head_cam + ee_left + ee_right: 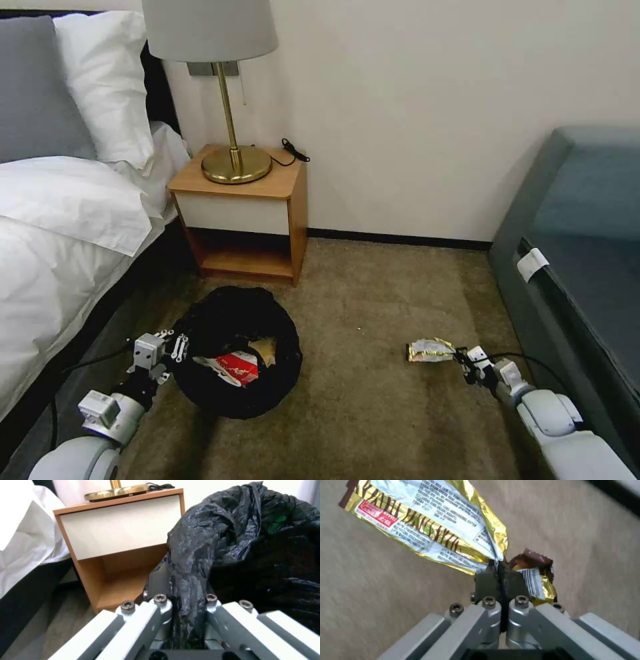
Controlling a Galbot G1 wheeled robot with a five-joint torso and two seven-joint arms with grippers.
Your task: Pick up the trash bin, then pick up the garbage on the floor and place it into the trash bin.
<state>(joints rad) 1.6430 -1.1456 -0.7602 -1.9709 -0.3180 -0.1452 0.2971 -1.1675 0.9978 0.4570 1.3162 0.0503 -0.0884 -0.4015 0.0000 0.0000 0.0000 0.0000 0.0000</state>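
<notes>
The trash bin point(235, 353) sits low over the carpet point(373, 400) in front of the wooden nightstand point(243, 213), just right of the bed point(60, 220). The left gripper point(175, 348) is at the bin's left rim, its fingers clamped together on a fold of the black bag liner point(190, 580). Inside the bin lie a crushed red-and-white paper cup point(230, 368) and a crumpled brown piece point(264, 348). Well to the right, the right gripper point(461, 358) pinches one end of a gold-and-brown snack wrapper point(430, 349) (printed text on its silver panel), fingers tight together on the foil point(433, 527). The wrapper juts left from the fingers, above the carpet near the grey sofa point(580, 267).
</notes>
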